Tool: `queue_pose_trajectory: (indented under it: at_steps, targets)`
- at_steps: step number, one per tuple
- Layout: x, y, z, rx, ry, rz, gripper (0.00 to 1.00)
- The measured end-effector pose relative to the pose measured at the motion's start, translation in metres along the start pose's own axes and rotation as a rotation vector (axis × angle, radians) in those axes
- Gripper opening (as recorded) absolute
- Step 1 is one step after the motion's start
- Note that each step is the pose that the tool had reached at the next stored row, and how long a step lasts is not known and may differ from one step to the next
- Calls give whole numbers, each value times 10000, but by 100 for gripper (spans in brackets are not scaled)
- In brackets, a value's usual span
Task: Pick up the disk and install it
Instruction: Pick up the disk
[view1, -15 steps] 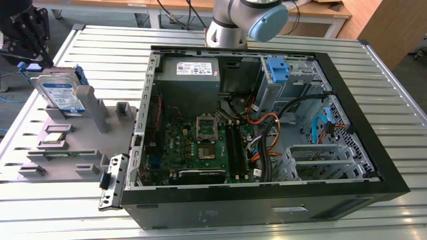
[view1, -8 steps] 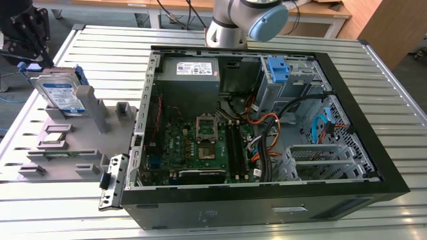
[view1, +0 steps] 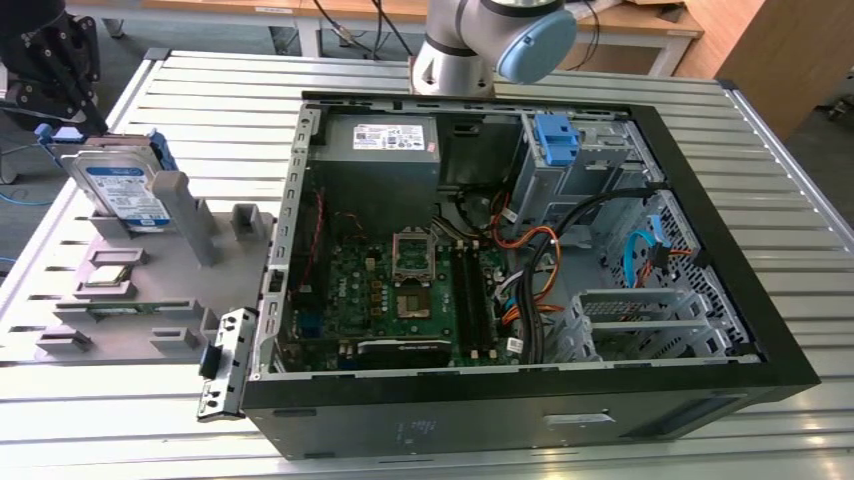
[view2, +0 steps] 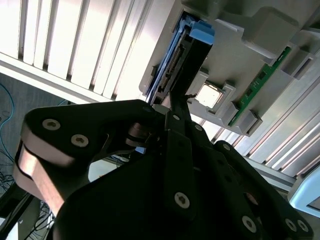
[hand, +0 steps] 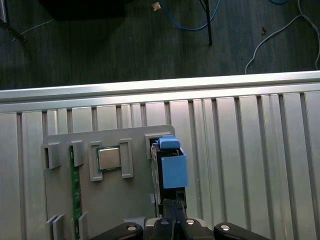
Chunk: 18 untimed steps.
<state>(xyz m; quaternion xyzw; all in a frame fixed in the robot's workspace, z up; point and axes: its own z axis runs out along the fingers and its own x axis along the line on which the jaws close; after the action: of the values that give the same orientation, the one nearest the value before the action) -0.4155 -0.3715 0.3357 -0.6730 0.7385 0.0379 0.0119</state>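
slatted metal worktop (view1: 200, 90) carries a grey holder (view1: 214, 240) with the disk (view1: 127, 190) standing on edge in its slot; the gripper (view2: 176, 104) hangs just above it, jaws together; a clean grasp, i judge, needs them parted and squarely straddling its flat faces.

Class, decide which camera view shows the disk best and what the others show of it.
The exterior view: the disk stands on edge in the grey holder with its labelled face showing. The second wrist view gives its connector end and blue rail; the first wrist view sees it edge-on.
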Motion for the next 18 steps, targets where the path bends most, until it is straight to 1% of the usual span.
queue_pose_trajectory:
  at_steps: [1,2,4,5,7,8,10,11,12,13,14,18]
  targets:
    - [0,0,0,0,0,0,17]
    - [0,0,0,0,0,0,17]
    - [0,0,0,0,0,0,29]
    - [0,0,0,1,-1,0,29]
    - [0,0,0,0,-1,0,41]
    - [0,0,0,0,-1,0,41]
    - [0,0,0,0,-1,0,53]
    - [0,0,0,0,-1,0,53]
    - [0,0,0,0,-1,0,58]
    - [0,0,0,0,-1,0,58]
    - [0,0,0,0,-1,0,65]
    - [0,0,8,1,-2,-14,65]
